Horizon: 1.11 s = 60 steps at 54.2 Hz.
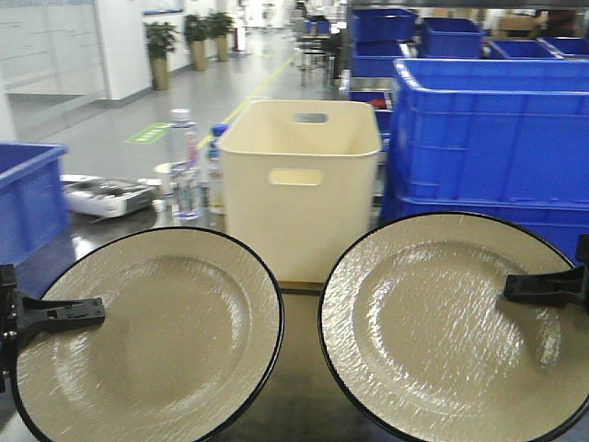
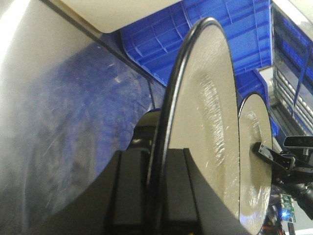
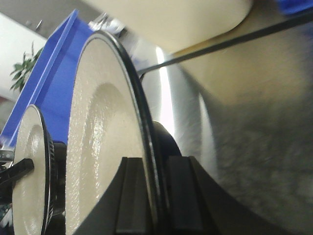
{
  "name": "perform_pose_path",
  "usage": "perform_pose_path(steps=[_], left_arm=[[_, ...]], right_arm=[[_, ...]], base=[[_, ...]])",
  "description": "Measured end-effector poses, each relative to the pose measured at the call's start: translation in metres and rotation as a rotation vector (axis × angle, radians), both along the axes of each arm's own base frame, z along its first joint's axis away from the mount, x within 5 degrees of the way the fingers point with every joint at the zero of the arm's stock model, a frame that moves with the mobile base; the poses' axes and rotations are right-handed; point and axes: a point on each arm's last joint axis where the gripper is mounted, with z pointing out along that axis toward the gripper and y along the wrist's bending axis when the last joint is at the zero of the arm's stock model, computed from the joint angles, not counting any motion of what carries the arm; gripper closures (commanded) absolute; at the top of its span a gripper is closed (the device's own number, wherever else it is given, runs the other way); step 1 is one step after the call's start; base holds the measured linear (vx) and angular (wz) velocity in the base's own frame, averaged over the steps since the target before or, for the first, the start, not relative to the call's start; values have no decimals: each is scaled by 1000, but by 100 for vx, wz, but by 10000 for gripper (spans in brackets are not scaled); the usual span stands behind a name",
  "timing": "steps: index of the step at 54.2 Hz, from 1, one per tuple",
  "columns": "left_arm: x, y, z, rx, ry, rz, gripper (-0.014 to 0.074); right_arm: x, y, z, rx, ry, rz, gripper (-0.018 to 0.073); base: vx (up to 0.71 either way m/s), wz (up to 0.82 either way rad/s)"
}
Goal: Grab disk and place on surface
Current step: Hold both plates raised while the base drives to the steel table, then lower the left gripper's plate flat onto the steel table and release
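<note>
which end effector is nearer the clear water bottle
Left. The left end effector grips the left plate below-left of the bottle; the right end effector holds the right plate far right, past the cream bin.

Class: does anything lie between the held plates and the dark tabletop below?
Nothing visible does. The left pincer and right pincer hold the left plate and right plate over the tabletop; the cream bin stands behind.
</note>
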Motion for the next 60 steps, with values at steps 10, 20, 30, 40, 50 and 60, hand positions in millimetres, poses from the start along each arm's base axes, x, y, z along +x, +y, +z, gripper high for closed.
perform_pose_path(steps=[10,20,30,40,50,60], left_arm=[[0,0,0,0,0,-1,595],[0,0,0,0,0,-1,595],[0,0,0,0,0,-1,595],[0,0,0,-1,0,-2,595],[0,0,0,0,0,-2,595],[0,0,0,0,1,-2,595]], right_arm=[[0,-1,0,-1,-2,-6,568],[0,-1,0,-1,-2,-6,568],[0,-1,0,-1,-2,-6,568],[2,-2,1,0,-9,-25,568],[11,-10,5,23,-63,-163,568],[13,-13,6,28,-75,-201,568]], base=[[19,-42],[10,-20],[3,-7],[0,-1],[0,0],[0,0]])
